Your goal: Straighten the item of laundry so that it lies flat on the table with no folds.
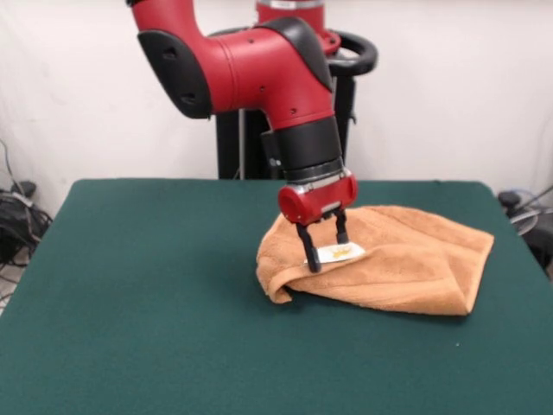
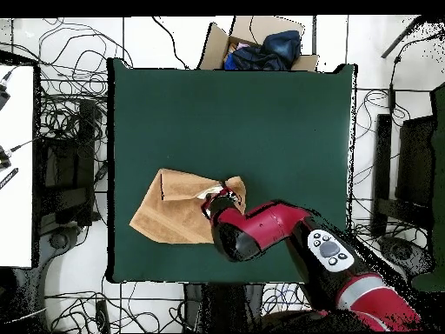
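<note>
The item of laundry [image 1: 406, 255] is an orange-tan towel lying folded over itself on the right half of the green table [image 1: 147, 285]. Its left end is bunched into a rounded fold near the table's middle. A small white tag [image 1: 340, 252] shows on top of it. My gripper [image 1: 328, 252] points down onto the towel's left part, open, with a black finger on each side of the tag and the tips at the cloth. In the overhead view the towel [image 2: 169, 211] sits left of centre on the table [image 2: 261, 113], and the gripper [image 2: 217, 197] covers its right end.
A cardboard box [image 2: 261, 45] holding dark blue cloth stands just beyond the table's top edge in the overhead view. Cables lie on the floor around the table. A white surface [image 2: 16, 165] borders the overhead view's left side.
</note>
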Robot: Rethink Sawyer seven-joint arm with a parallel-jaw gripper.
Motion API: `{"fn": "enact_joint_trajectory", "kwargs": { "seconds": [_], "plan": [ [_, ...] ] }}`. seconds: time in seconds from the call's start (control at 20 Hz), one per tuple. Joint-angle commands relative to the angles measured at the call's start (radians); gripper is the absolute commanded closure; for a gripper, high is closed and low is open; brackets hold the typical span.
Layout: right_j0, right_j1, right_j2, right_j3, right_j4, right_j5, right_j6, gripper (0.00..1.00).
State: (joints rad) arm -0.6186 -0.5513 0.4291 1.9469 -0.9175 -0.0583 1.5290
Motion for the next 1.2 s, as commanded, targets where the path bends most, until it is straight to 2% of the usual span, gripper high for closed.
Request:
{"fn": "enact_joint_trajectory", "kwargs": {
  "seconds": [0.05,0.15,0.25,0.3,0.5,0.9,1.05,1.2],
  "plan": [
    [0.005,0.003,0.08,-0.037,-0.066,0.054,0.015,0.0],
    [0.011,0.002,0.072,-0.039,-0.072,0.019,0.032,0.0],
    [0.037,-0.008,0.039,-0.045,-0.069,-0.082,0.071,0.0],
    [0.06,-0.018,0.003,-0.049,-0.05,-0.181,0.089,0.0],
    [0.115,-0.026,-0.078,-0.061,0.008,-0.303,0.087,0.0],
    [0.207,-0.097,-0.211,-0.062,0.123,-0.433,0.072,0.0],
    [0.235,-0.125,-0.25,-0.061,0.153,-0.429,0.074,0.0],
    [0.268,-0.114,-0.297,-0.074,0.183,-0.428,0.067,0.0]
  ]
}}
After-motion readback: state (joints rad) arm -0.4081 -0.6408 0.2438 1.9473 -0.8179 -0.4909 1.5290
